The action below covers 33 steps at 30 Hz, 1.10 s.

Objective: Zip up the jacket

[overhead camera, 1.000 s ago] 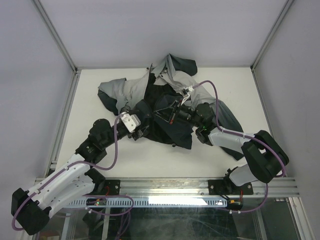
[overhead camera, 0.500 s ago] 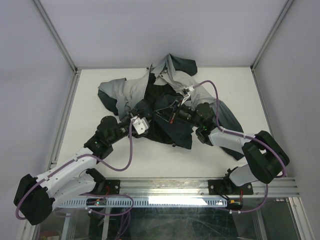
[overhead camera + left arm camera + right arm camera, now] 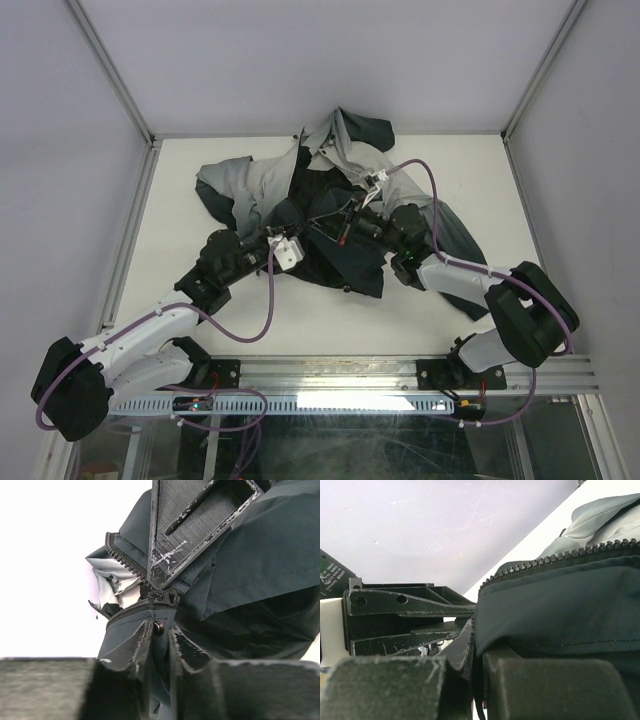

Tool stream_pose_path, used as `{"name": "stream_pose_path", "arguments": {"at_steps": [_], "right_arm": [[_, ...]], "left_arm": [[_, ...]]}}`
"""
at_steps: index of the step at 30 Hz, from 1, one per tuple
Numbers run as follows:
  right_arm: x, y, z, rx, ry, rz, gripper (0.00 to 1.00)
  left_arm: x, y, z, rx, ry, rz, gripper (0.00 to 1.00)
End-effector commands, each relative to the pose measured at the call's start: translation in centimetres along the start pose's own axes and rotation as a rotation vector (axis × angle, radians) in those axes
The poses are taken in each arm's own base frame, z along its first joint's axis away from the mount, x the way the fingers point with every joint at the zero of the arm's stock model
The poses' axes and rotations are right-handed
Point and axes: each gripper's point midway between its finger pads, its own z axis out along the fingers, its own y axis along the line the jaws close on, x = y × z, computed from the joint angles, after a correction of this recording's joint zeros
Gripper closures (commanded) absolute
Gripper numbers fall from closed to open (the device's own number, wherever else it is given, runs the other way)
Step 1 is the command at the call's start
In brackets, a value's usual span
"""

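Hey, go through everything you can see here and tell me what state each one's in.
jacket: crumpled, front not zipped up.
zipper: teeth apart above the slider.
slider: low on the track, near the hem.
left gripper: fingers nearly together, pinching the hem just below the slider.
right gripper: fingers shut on the dark jacket fabric.
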Motion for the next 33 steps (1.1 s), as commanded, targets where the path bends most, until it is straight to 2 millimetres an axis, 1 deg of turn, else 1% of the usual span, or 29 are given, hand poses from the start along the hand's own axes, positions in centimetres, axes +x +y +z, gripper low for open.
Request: {"name": "stream_pose_path", "arguments": {"at_steps": [1,3,4,8,10,12,15,18,21,25,28,33], "right_arm": [[-3.6,1.6,0.9,-0.015,-0.09,-0.046,1.0],[-3.6,0.9,1.1,0.027,-0.086,-0.031,1.0],[-3.6,0.5,1.2,0.047,-0.084,-0.022,1.0],[-3.0,-0.6,1.5,0.117,-0.026,0.016,1.0],[-3.2,-2.1,1.6,0.208,-0.029,0.028,1.0],[-3.1,-2.8,1.6,0.242,0.002,0.031,1.0],[-3.1,-3.1,1.3,0.263,0.032,0.023,0.89],[-3.4,-3.3,0.3,0.259,0.073,0.018,0.75],[-4.3,-3.0,-1.3,0.237,0.117,-0.029,0.65],[-5.3,-1.7,-3.3,0.2,0.206,-0.199,0.56],[-5.6,-0.1,-4.3,0.119,0.275,-0.324,0.55],[-5.2,3.0,-5.0,-0.089,0.348,-0.533,0.55]], "left_arm": [[-3.7,1.3,0.0,-0.026,-0.128,0.065,0.87],[-4.2,1.1,-0.3,-0.016,-0.146,0.071,0.98],[-4.4,0.9,-0.4,-0.006,-0.153,0.074,1.0],[-4.8,0.0,-0.8,0.02,-0.165,0.081,1.0],[-5.3,-0.3,-1.2,0.025,-0.186,0.086,1.0],[-5.3,-0.5,-1.4,0.03,-0.19,0.084,1.0],[-5.0,-0.7,-1.5,0.034,-0.178,0.065,1.0],[-5.0,-1.0,-1.6,0.046,-0.179,0.035,1.0],[-4.6,-1.5,-1.7,0.064,-0.167,0.022,1.0],[-4.5,-2.0,-1.9,0.093,-0.159,0.038,1.0],[-4.4,-2.3,-2.0,0.114,-0.154,0.058,1.0],[-4.6,-2.7,-2.2,0.146,-0.154,0.086,1.0]]}}
